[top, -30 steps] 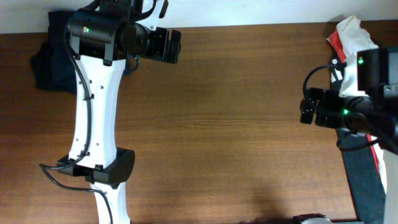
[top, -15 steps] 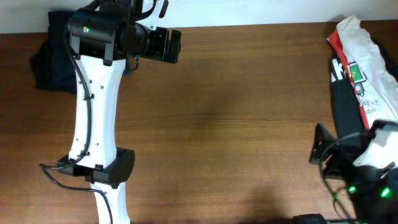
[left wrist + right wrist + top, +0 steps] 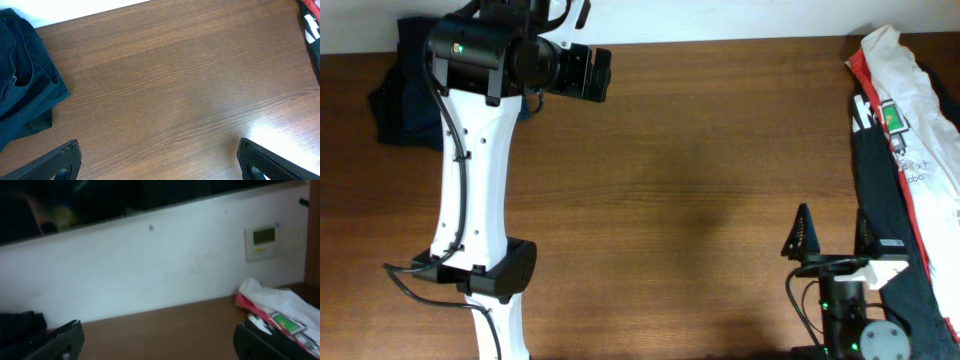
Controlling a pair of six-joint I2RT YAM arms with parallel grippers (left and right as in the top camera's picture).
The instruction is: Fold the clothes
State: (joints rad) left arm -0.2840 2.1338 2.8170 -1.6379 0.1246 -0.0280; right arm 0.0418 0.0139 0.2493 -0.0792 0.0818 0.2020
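Observation:
A pile of clothes [image 3: 905, 130], white, red and black, lies along the table's right edge; it shows at the right of the right wrist view [image 3: 272, 307] and at the top right corner of the left wrist view [image 3: 311, 22]. A dark navy garment [image 3: 400, 85] lies folded at the far left corner; it shows in the left wrist view [image 3: 22, 95] and dimly in the right wrist view [image 3: 22, 325]. My left gripper [image 3: 598, 75] is open and empty, high above the table's far left. My right gripper [image 3: 832, 232] is open and empty at the front right, beside the pile.
The brown wooden table [image 3: 690, 180] spreads between the two piles. A white wall [image 3: 160, 265] with a small panel [image 3: 262, 242] stands behind the table. The left arm's white link and base [image 3: 480, 250] stand at the front left.
My right arm has pulled back from the clothes pile toward the table's front edge and turned its open, empty gripper to face the back wall. The left arm has not moved.

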